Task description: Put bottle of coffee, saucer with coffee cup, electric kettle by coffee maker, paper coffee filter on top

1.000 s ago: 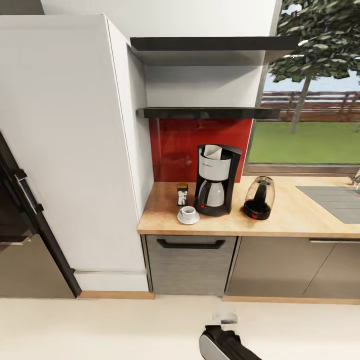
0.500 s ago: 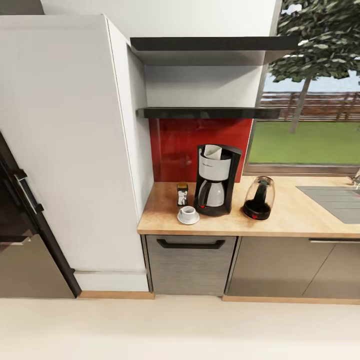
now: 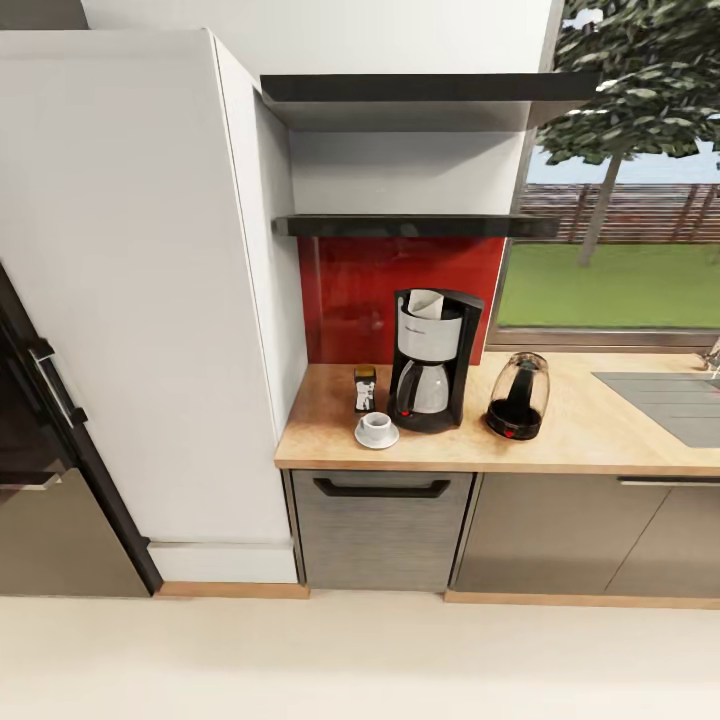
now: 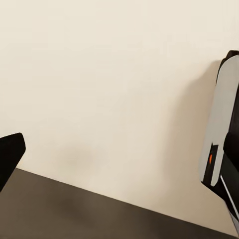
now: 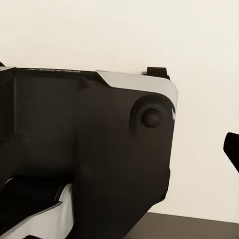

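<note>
The electric kettle [image 3: 518, 396] — glass, fragile, slippery — sits at the coffee maker's [image 3: 431, 358] three o'clock; grasp its black handle. Tool states: both open.

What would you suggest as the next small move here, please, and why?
Probably none beyond a final check: the bottle of coffee, the coffee cup on its saucer, and the electric kettle all flank the coffee maker, which has a paper filter on top.

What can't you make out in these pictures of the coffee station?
- Bottle of coffee: label too small to read, head view.
- Sink: cut off by the head view's right edge.
- Coffee cup: contents too small to tell.
</note>
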Controlling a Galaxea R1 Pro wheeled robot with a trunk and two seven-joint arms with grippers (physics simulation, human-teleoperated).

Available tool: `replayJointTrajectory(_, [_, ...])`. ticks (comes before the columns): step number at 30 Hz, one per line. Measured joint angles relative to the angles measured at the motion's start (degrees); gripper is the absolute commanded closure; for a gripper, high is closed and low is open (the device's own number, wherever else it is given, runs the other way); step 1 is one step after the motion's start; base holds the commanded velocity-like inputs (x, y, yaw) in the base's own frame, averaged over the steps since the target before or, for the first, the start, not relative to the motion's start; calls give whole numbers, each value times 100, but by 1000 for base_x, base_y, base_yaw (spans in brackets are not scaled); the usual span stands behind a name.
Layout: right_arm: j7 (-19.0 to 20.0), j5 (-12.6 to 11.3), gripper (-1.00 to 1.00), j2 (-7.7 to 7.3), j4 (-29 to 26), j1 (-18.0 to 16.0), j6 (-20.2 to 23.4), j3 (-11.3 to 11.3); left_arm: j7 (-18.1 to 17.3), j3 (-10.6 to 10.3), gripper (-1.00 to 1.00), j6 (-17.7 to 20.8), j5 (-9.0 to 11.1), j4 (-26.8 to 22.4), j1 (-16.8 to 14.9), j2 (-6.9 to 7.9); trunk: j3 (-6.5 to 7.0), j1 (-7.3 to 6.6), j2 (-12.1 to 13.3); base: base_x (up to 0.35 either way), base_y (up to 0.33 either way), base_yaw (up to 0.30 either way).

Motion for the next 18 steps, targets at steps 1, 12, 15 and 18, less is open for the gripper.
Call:
replayJointTrajectory(1, [-5,-1,-100,8,0,1,5,-1,0,-1,-100,5,-2,0,0,-1,0,0,0,0,0,0])
replayJointTrajectory(12, [24,-29,-100,33,-6,11,351,-1,4,-8,-100,43,-115,0,0,-43,0,0,0,0,0,0])
replayJointTrajectory(15, [19,-37,-100,39,-10,11,465,0,8,-4,-100,50,-174,0,0,-39,0,0,0,0,0,0])
replayJointTrajectory(18, [15,-38,-100,42,-12,11,486,0,9,-4,-100,53,-186,0,0,-41,0,0,0,0,0,0])
